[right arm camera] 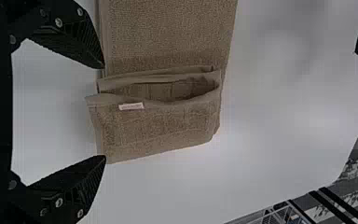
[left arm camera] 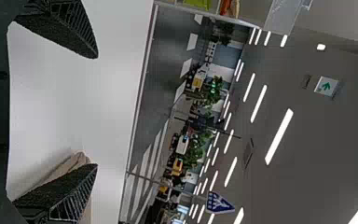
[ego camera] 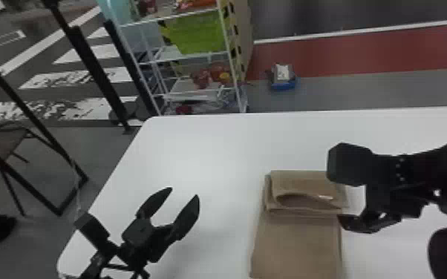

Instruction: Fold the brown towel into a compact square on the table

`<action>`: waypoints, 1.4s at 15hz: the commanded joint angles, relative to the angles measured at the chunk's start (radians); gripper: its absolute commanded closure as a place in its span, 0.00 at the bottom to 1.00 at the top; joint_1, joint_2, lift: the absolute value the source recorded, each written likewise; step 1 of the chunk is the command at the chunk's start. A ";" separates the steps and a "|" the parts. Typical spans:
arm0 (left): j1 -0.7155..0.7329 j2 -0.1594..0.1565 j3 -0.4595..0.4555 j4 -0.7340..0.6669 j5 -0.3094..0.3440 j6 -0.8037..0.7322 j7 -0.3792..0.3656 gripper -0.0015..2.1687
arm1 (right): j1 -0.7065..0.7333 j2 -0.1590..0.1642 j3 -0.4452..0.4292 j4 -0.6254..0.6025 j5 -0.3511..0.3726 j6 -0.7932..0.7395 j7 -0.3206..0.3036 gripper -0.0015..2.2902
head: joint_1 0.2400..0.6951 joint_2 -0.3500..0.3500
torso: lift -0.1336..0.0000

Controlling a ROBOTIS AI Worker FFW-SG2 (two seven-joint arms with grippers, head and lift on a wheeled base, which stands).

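Brown towel [ego camera: 296,243] on white table [ego camera: 211,148], between the grippers, running near to far; far end folded over, layers gaping, pale tag [right arm camera: 131,106] on it. Right gripper [ego camera: 362,222] by its right edge, released, fingers wide. Left gripper [ego camera: 184,193] left of it, released too, nothing held.

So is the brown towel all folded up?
Only partly: the brown towel has its far end folded over, while the rest stretches flat toward the robot.

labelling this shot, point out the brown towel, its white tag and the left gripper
brown towel [ego camera: 297,241], head view, unfolded lower stretch
white tag [right arm camera: 131,106], right wrist view, middle
left gripper [ego camera: 184,198], head view, between fingertips
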 commanded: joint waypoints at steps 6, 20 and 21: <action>0.003 -0.003 0.001 -0.005 0.006 -0.006 0.000 0.02 | -0.067 0.072 0.114 0.163 0.087 -0.037 0.006 0.14 | 1.00 1.00 | 0.00; 0.001 -0.003 0.004 0.003 0.006 -0.006 0.000 0.02 | -0.117 0.143 0.134 0.295 0.139 -0.062 0.006 0.18 | 1.00 1.00 | 0.00; 0.001 -0.003 0.004 0.003 0.006 -0.006 0.000 0.02 | -0.117 0.144 0.134 0.296 0.139 -0.062 0.006 0.18 | 1.00 1.00 | 0.00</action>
